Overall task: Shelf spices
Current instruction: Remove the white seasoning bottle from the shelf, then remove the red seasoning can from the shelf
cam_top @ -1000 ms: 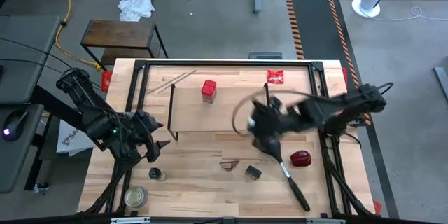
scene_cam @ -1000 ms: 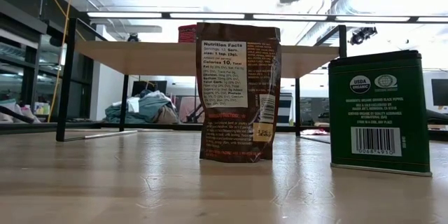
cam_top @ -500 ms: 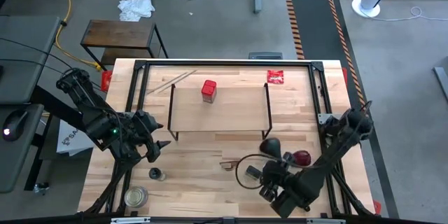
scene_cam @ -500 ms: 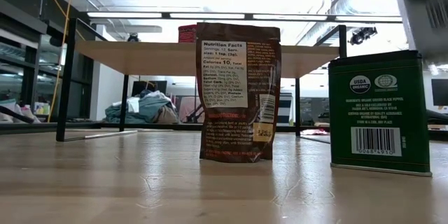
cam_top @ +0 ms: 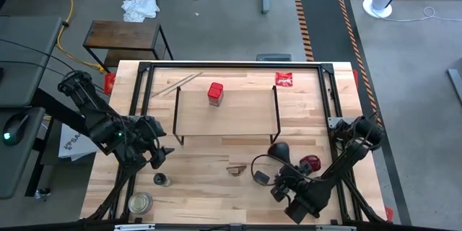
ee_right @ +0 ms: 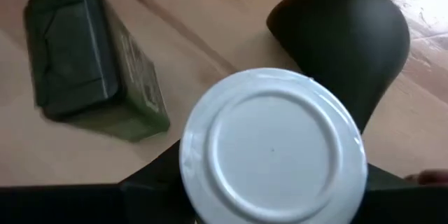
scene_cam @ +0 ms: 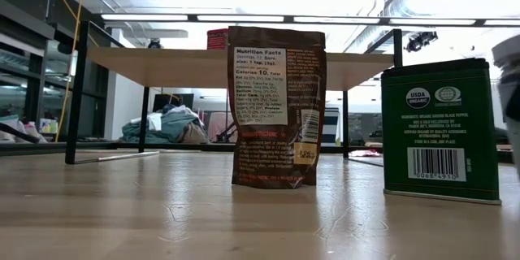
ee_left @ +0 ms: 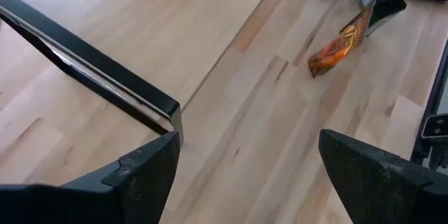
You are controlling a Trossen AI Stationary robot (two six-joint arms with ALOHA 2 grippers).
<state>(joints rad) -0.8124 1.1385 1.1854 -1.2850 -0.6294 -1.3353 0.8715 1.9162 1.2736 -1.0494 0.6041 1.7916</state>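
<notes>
White-capped jar sits clamped in the right tool, beside green tin.

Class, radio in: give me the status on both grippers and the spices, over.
Left gripper open, waiting at table's left. Right gripper shut on white-capped jar, low near the green tin. Red tin already on shelf.

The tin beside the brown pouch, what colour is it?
Dark green; the tin shows best in the low view, with white label printing.
</notes>
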